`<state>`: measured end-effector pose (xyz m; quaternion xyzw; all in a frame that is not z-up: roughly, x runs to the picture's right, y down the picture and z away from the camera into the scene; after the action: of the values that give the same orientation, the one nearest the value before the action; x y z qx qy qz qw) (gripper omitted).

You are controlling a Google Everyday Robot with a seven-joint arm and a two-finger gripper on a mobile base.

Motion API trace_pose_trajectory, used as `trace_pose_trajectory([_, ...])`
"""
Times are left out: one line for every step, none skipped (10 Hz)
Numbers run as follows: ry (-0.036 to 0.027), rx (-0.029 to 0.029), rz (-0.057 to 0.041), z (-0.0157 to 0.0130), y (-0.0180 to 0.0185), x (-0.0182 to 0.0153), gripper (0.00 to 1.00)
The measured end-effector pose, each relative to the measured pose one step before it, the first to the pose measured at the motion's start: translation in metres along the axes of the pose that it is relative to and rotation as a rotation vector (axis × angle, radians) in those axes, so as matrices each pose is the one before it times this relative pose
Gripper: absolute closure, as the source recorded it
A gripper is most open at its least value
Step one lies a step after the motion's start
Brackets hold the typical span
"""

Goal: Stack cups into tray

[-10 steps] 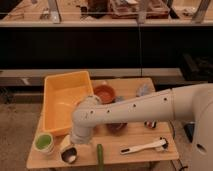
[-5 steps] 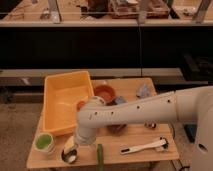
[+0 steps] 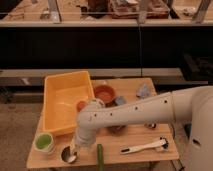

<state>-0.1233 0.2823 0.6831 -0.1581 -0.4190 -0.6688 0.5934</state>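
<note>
**Reaching down for the steel cup**

Our end effector (image 3: 73, 152) hangs right over the steel cup (image 3: 68, 155) at the near left edge of the desk (image 3: 135, 137); whether it grips, we cannot tell. The pale green cup (image 3: 44, 142) stands just left of it. The yellow tray (image 3: 65, 100) lies close behind, so we judge the lift short.

A wooden surface (image 3: 140, 142) carries the yellow tray (image 3: 62, 102), green cup (image 3: 44, 142), steel cup (image 3: 67, 154) beneath the gripper (image 3: 73, 152), orange-brown bowl (image 3: 104, 93), white brush (image 3: 145, 147).
</note>
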Motion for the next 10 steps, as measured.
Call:
trace_pose_trajectory([-0.00935,0.00265,-0.00286,0.00425,-0.00096,0.00001,0.43])
trace_pose_trajectory([-0.00887,0.00119,-0.00468,0.00424,-0.00083,-0.00006,0.43])
trace_pose_trajectory([-0.00505,0.00085,-0.00328,0.00295,-0.00069,0.00056,0.43])
trace_pose_trajectory([-0.00585,-0.00043,-0.00451,0.00451,-0.00085,0.00140,0.43])
trace_pose_trajectory([-0.00707,0.00008,-0.01106,0.00877,-0.00226,0.00251,0.44])
trace_pose_trajectory([-0.00379,0.00064,-0.00080,0.00663,-0.00035,0.00191,0.49])
trace_pose_trajectory([-0.00183,-0.00002,0.00676,0.00853,0.00469,0.00356,0.60])
trace_pose_trajectory([0.00023,0.00133,-0.00041,0.00530,0.00123,0.00280,0.70])
trace_pose_trajectory([0.00359,0.00366,-0.00578,0.00180,-0.00229,0.00325,0.80])
trace_pose_trajectory([-0.00155,-0.00717,-0.00397,-0.00117,0.00171,-0.00004,0.88])
